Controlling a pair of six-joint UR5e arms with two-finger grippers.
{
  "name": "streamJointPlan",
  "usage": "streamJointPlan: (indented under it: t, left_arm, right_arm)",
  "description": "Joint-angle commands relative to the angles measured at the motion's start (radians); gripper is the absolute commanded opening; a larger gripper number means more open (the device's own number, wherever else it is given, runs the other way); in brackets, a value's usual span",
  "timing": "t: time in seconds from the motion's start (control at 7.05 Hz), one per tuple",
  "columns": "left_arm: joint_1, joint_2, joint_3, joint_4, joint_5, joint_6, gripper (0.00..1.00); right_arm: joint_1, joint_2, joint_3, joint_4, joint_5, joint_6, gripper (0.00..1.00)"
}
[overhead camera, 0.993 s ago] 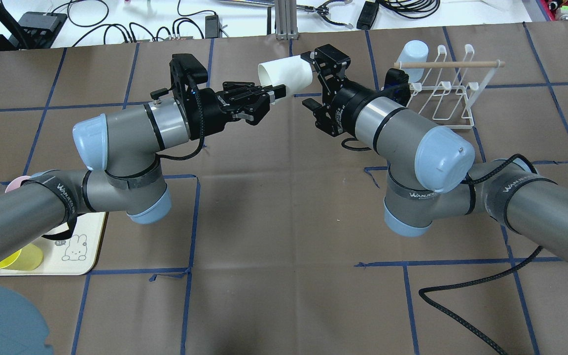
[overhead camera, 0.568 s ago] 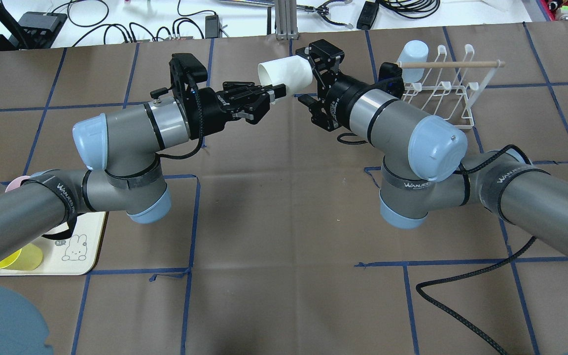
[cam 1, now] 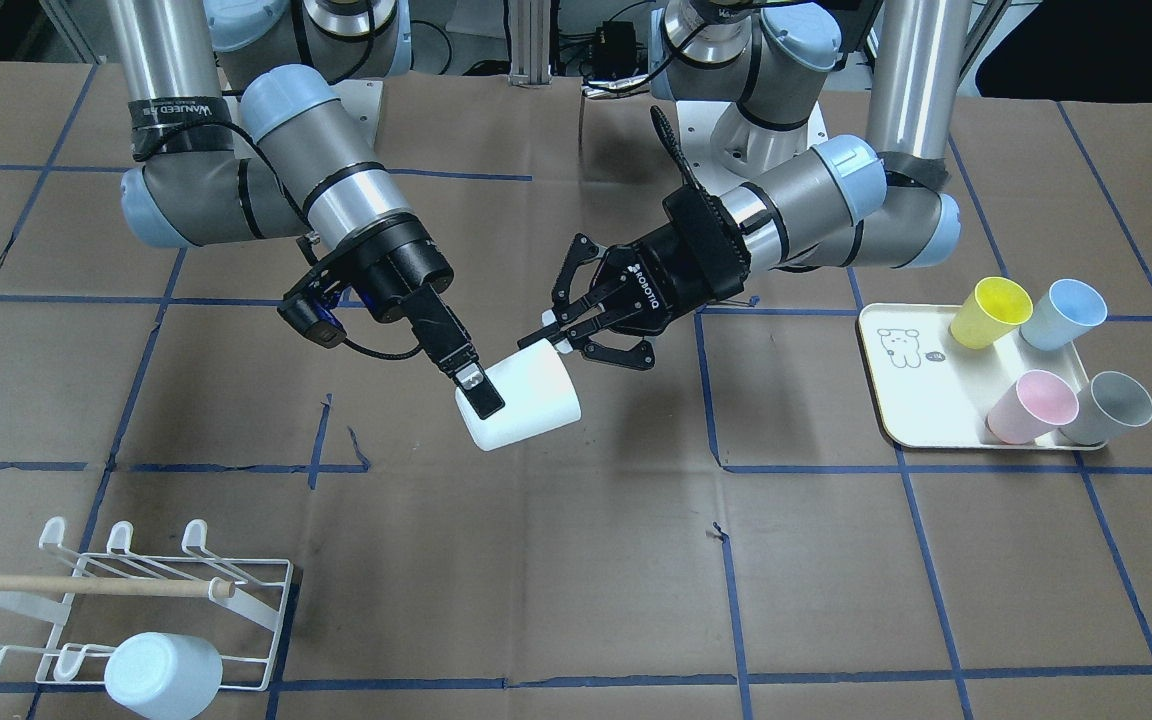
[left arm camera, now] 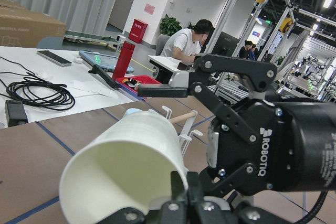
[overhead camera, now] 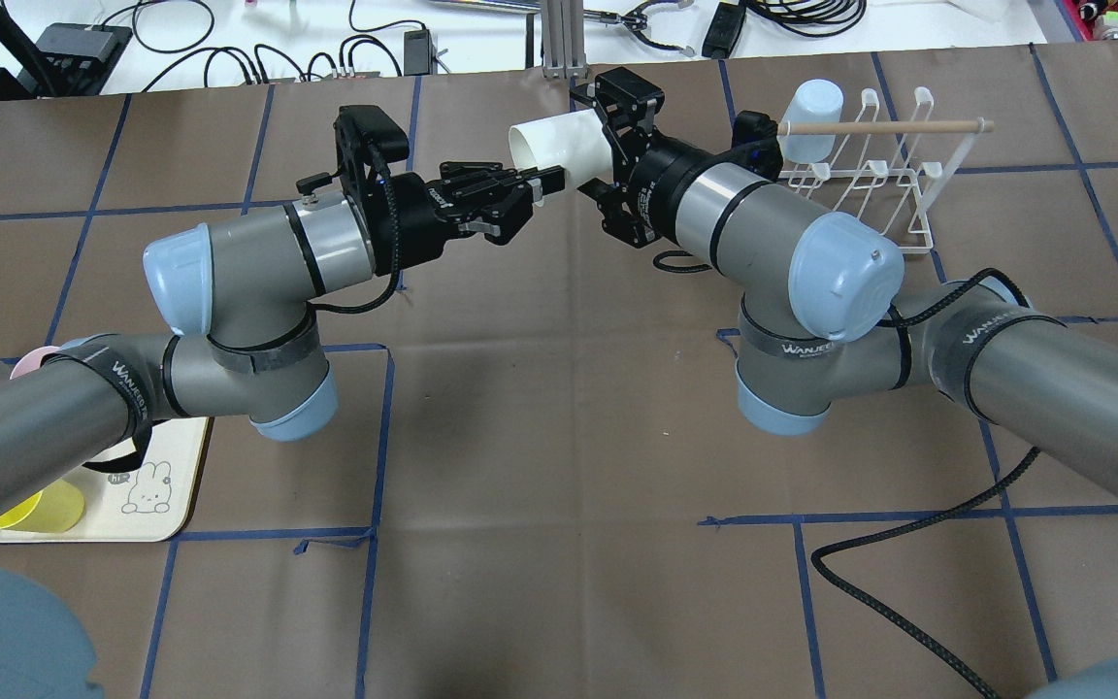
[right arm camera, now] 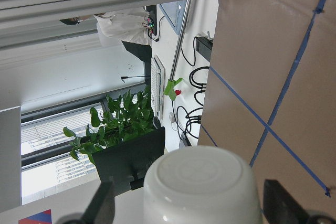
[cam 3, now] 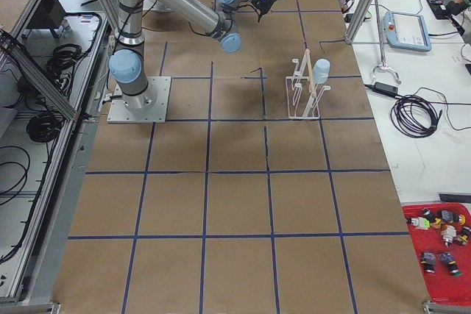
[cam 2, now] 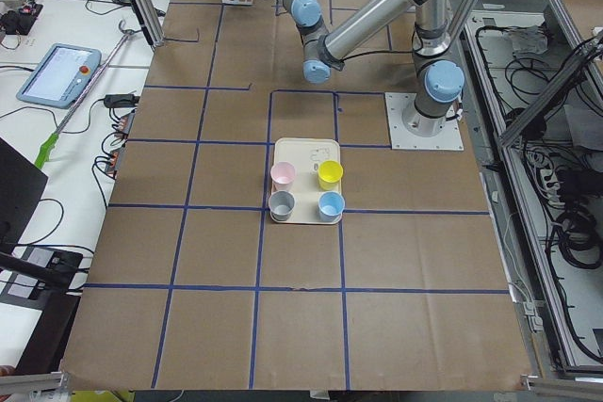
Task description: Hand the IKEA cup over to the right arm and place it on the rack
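I am holding the white cup [overhead camera: 564,146] in the air over the brown table [overhead camera: 559,437] with my left gripper [overhead camera: 544,184], which is clamping the cup's rim. In the left wrist view that pinch is sitting at the lower edge of the open mouth. The cup is lying on its side, its mouth facing my left gripper and its flat base pointing at my right gripper [overhead camera: 603,146]. My right gripper is standing spread around the base end and is not clamping it. In the right wrist view the round base is sitting between the two fingers [right arm camera: 102,203], with a clear gap showing on one side, while the other finger is just beside the wall; I cannot tell whether it is touching. In the front-facing view one slim black finger is lying along the cup's outer wall near the base. The white wire rack [overhead camera: 870,184] is standing on the table off to my right, apart from the cup, with its wooden dowel [overhead camera: 884,126] running across the top and a pale blue cup [cam 1: 161,675] sitting at one end of it. On my left side the cream tray [cam 1: 936,400] is carrying a yellow cup [cam 1: 988,310], a blue cup [cam 1: 1064,312], a pink cup [cam 1: 1031,405] and a grey cup [cam 1: 1106,405].
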Motion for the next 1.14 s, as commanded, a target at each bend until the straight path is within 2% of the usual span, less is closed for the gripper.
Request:
streamJointPlan:
  t: [0.0,0.43,0.57,0.85,0.99]
  left_arm:
    - [0.0,0.003,0.0,0.0,0.0,-0.014,0.07]
    - [0.0,0.003,0.001,0.0,0.0,-0.016,0.08]
    - [0.0,0.003,0.001,0.0,0.0,-0.017,0.08]
    - [0.0,0.003,0.001,0.0,0.0,-0.017,0.09]
    - [0.0,0.003,0.001,0.0,0.0,-0.019,0.1]
  right_arm:
    - [0.008,0.003,-0.001,0.0,0.0,0.0,0.99]
    - [0.025,0.022,-0.01,0.0,-0.002,0.001,0.99]
    - [0.025,0.023,-0.012,0.0,-0.005,0.0,0.96]
    - [0.025,0.02,-0.023,0.0,-0.031,-0.003,0.74]
    - [0.025,0.019,-0.024,0.0,-0.031,-0.003,0.68]
